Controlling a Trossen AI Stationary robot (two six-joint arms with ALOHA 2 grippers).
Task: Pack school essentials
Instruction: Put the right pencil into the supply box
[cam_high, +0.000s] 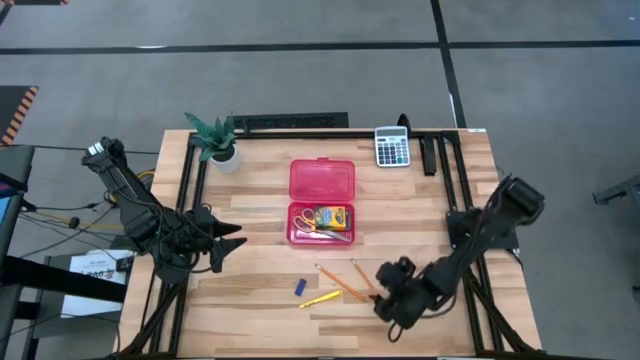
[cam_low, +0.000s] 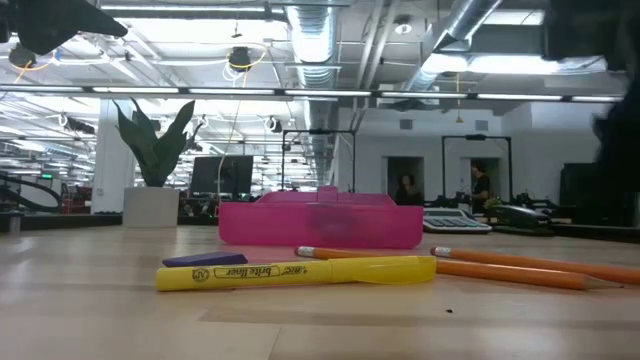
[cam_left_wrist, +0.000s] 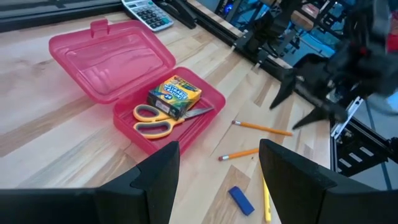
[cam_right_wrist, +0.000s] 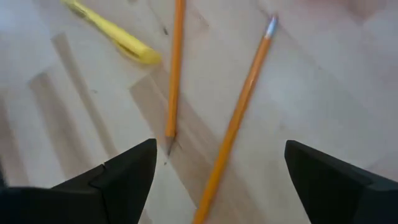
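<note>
An open pink pencil case (cam_high: 320, 204) lies mid-table, with yellow-handled scissors (cam_left_wrist: 152, 120) and a green-and-yellow crayon box (cam_left_wrist: 175, 95) in its near half. On the wood nearer me lie a blue eraser (cam_high: 300, 286), a yellow pen (cam_high: 320, 298) and two orange pencils (cam_high: 330, 280) (cam_high: 362, 276). My right gripper (cam_right_wrist: 221, 149) is open just above the pencils' right ends, with both pencils (cam_right_wrist: 174, 81) (cam_right_wrist: 239, 112) showing between its fingers. My left gripper (cam_left_wrist: 219, 149) is open, left of the case, touching nothing.
A grey calculator (cam_high: 392, 147) sits at the far edge and a small potted plant (cam_high: 216, 140) at the far left corner. Black frame rails (cam_high: 440, 155) run along the table's left, right and far sides. Bare wood lies between the case and my left gripper.
</note>
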